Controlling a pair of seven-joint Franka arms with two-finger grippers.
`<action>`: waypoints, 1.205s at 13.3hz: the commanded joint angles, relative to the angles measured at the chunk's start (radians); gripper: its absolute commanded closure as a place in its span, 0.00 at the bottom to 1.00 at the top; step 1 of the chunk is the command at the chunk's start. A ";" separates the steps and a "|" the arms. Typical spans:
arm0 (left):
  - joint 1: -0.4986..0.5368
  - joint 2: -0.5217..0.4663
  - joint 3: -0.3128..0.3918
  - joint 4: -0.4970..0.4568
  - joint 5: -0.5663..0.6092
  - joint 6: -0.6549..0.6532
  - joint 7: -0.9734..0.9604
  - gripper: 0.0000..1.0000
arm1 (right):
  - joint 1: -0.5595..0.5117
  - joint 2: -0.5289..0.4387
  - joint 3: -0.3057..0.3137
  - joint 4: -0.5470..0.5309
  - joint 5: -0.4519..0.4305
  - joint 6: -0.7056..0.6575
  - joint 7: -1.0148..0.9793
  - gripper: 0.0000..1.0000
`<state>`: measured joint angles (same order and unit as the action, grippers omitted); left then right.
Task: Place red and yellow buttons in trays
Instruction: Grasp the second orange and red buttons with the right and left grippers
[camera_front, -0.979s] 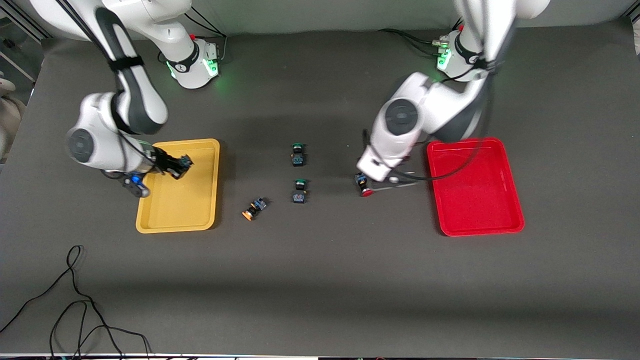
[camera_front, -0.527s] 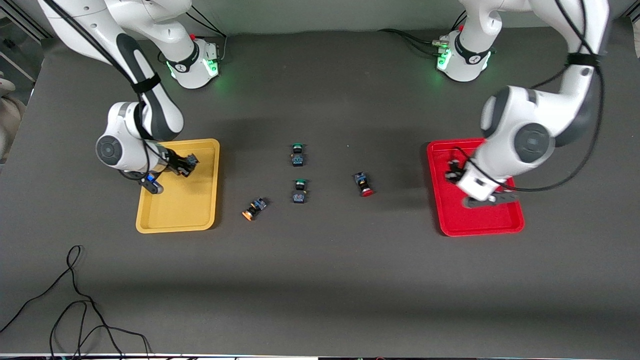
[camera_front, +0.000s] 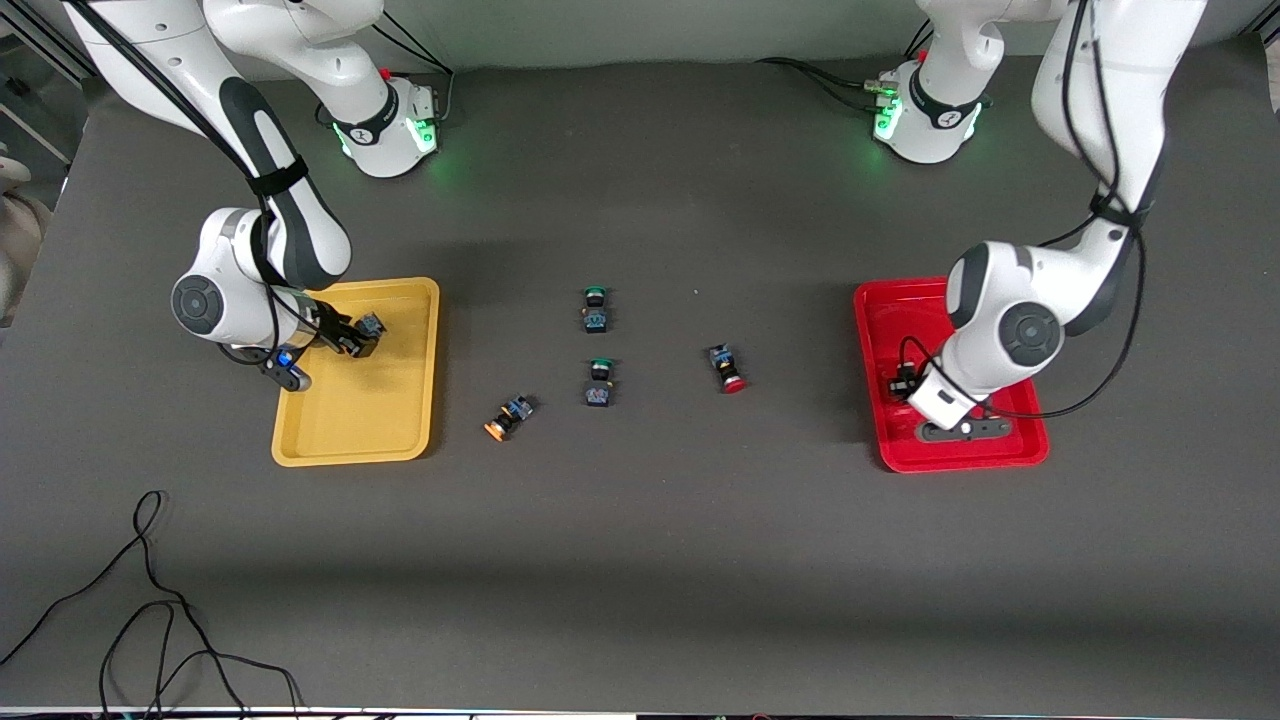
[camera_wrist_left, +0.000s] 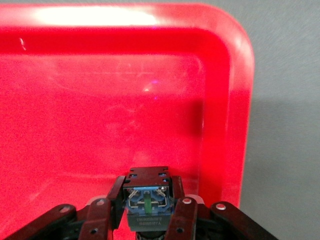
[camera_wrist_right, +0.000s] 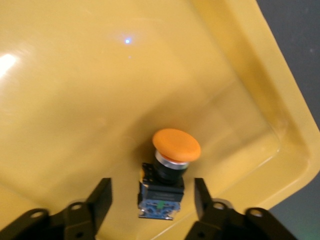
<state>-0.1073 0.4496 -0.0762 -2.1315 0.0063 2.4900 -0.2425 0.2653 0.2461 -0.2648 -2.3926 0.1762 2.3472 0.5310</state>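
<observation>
In the right wrist view a button with an orange-yellow cap (camera_wrist_right: 176, 145) lies on the floor of the yellow tray (camera_wrist_right: 75, 100). My right gripper (camera_wrist_right: 151, 192) is open around its body and touches nothing. From the front, that gripper (camera_front: 348, 336) hangs low over the yellow tray (camera_front: 370, 420), at the end nearest the robots. My left gripper (camera_wrist_left: 147, 188) is shut on a blue-bodied button (camera_wrist_left: 148, 201) low over the red tray (camera_wrist_left: 100, 110); its cap is hidden. A red-capped button (camera_front: 728, 369) and an orange-capped one (camera_front: 505, 417) lie on the table between the trays.
Two green-capped switches (camera_front: 595, 308) (camera_front: 599, 383) lie mid-table, one nearer the front camera than the other. A loose black cable (camera_front: 150, 600) curls on the table near the front camera, toward the right arm's end. The red tray (camera_front: 1020, 452) sits toward the left arm's end.
My right gripper has opened and let go of the orange-capped button in the yellow tray. My left arm swung from mid-table to over the red tray, still gripping its button.
</observation>
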 joint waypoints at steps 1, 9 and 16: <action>-0.005 -0.023 0.003 0.013 0.043 -0.023 0.002 0.11 | 0.008 -0.039 0.009 0.090 0.014 -0.070 0.027 0.00; -0.064 -0.158 -0.051 0.199 0.026 -0.379 -0.226 0.00 | 0.017 0.150 0.332 0.632 0.002 -0.344 0.559 0.00; -0.290 -0.024 -0.131 0.344 0.026 -0.303 -0.674 0.00 | 0.043 0.406 0.415 0.707 -0.162 -0.160 0.802 0.00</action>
<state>-0.3276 0.3432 -0.2175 -1.8828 0.0274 2.1917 -0.8190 0.3169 0.6190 0.1445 -1.6939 0.0398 2.1522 1.3004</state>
